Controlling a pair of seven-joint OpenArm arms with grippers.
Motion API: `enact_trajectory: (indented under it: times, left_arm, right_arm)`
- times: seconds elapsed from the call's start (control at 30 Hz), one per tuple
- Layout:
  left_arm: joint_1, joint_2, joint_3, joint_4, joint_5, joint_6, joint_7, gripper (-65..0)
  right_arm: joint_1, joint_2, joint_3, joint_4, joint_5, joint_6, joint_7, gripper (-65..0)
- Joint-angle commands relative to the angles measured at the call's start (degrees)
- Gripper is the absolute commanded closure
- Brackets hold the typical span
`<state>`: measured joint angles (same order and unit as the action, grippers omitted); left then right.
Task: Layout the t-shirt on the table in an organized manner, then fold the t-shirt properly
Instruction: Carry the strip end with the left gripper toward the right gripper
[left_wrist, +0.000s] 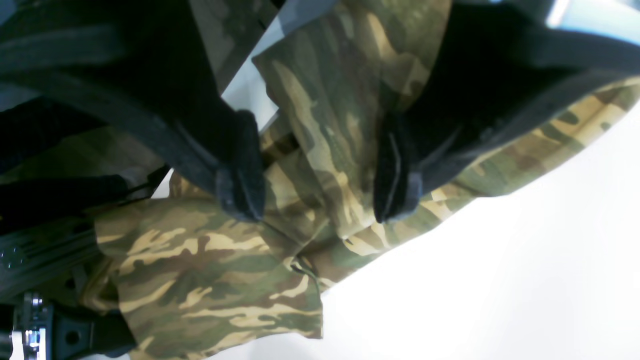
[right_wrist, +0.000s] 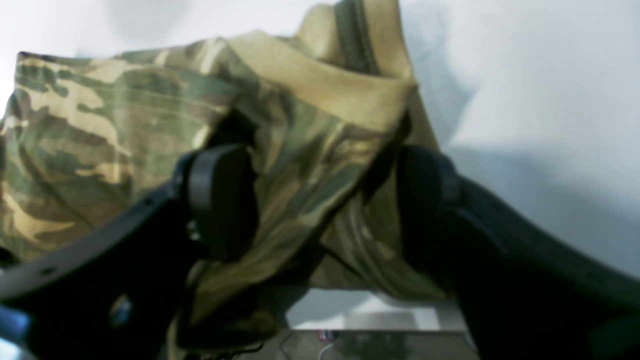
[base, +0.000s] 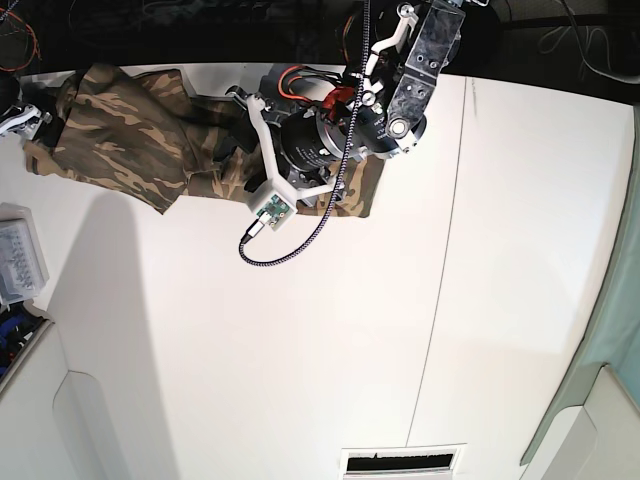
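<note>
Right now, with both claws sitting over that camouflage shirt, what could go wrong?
The t-shirt lies bunched near the table's far edge, so a pull might drag it off. The left gripper straddles several overlapping folds; closing there may pinch more than one layer. The right gripper stands open around crumpled cloth beside the collar, so lifting could twist the shirt instead of spreading it.

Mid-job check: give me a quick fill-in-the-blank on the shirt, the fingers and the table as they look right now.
1. The t-shirt has a ____ print.
2. In both wrist views the fingers stand ____, with cloth between them.
3. The table is ____ in colour.
4. The t-shirt lies ____, not flat.

Missing words: camouflage; open; white; bunched
</note>
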<state>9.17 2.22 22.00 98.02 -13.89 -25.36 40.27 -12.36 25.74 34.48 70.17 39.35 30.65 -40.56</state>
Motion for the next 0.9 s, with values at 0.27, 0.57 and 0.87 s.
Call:
enact_trajectory:
  times: [0.27, 0.57, 0.87]
  left_arm:
    - [-0.6, 0.5, -4.4, 2.0, 0.9, 2.3, -1.3, -38.2]
    - [-0.6, -2.7, -12.3, 2.2, 0.9, 2.2, -1.7, -20.8]
    - [-0.3, -11.0, -12.5, 2.1, 2.2, 4.8, -1.9, -20.8]
  right_arm:
    - [0.3, 1.4, 0.3, -5.1, -2.7, 1.2, 6.4, 0.0]
    - [0.3, 1.7, 0.3, -5.8, -2.2, 2.0, 7.4, 0.0]
    - [0.2, 2.0, 2.1, 0.9, 3.2, 2.0, 4.1, 0.0]
